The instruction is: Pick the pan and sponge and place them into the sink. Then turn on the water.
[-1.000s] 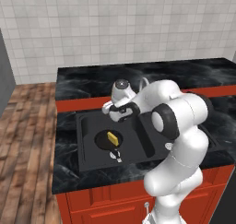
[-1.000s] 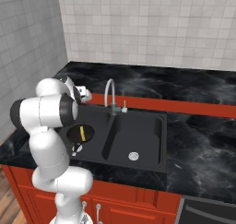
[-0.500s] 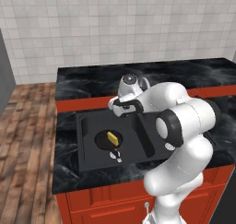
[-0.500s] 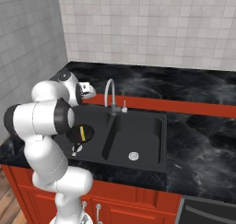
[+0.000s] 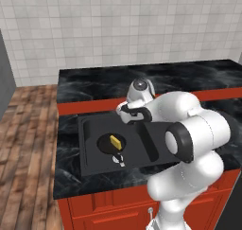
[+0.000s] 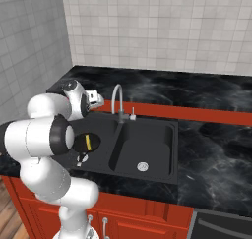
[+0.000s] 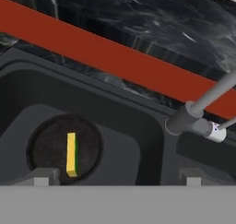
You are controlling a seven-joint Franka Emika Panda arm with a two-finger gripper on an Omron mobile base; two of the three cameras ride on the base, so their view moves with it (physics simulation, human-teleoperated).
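End effector [image 7: 115, 174] wide open, empty. Pan [image 7: 64, 149] and sponge [image 7: 71, 154] in sink [image 7: 147, 112]. Risk: overshooting faucet lever [image 7: 216, 132] at 3 o'clock.

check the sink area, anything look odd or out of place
One thing: the small yellow sponge with a green face stands on its narrow edge inside the round black frying pan, in the left basin of the matte black sink. No spills or damage.

Arm hides faucet [image 6: 117, 99] (left base view), pan [image 6: 86, 142] partly
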